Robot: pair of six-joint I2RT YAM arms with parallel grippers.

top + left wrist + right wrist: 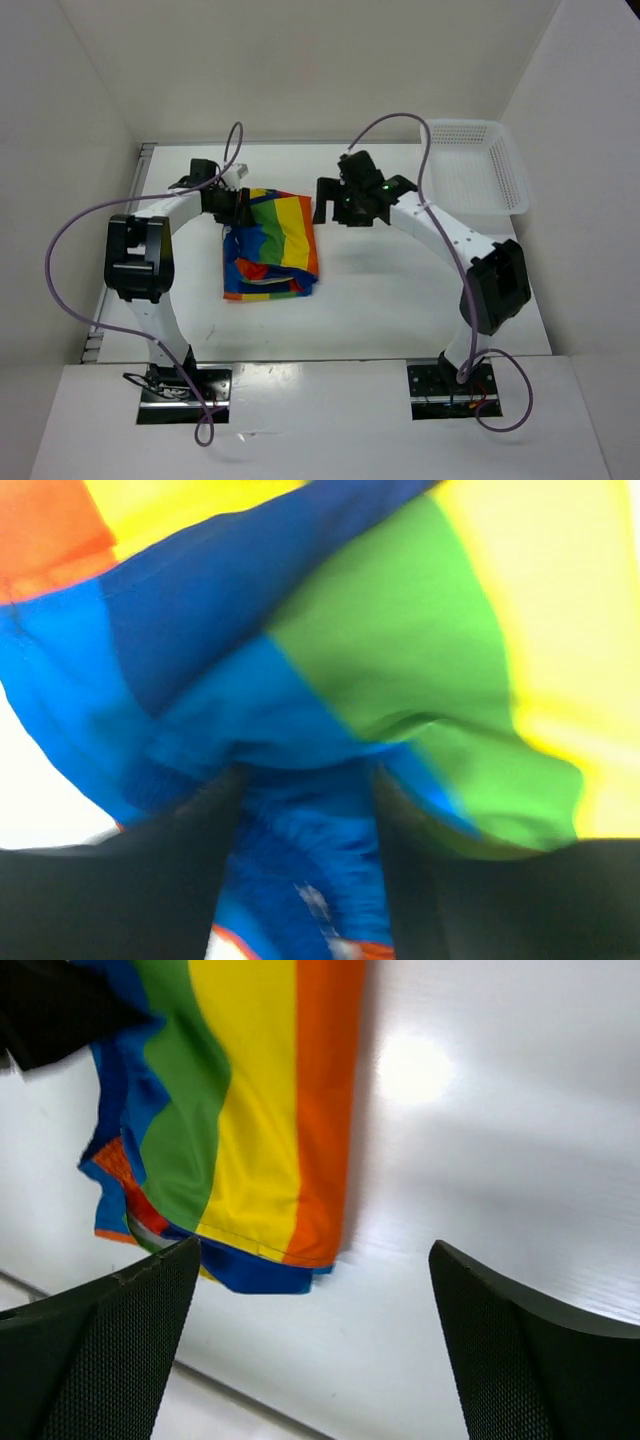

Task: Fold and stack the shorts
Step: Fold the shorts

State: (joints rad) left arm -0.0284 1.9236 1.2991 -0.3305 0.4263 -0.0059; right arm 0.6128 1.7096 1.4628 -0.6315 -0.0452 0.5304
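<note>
The rainbow-striped shorts lie folded in a rough rectangle on the white table, left of the middle. My left gripper is low over their far left corner. In the left wrist view its dark fingers stand apart with bunched blue fabric lying between them, and that view is blurred. My right gripper hovers just off the shorts' far right edge. It is open, with nothing between its fingers, and the orange-edged shorts lie on the table ahead of it.
A white plastic mesh basket stands at the far right corner of the table. White walls close in the table on the left, back and right. Purple cables loop above both arms.
</note>
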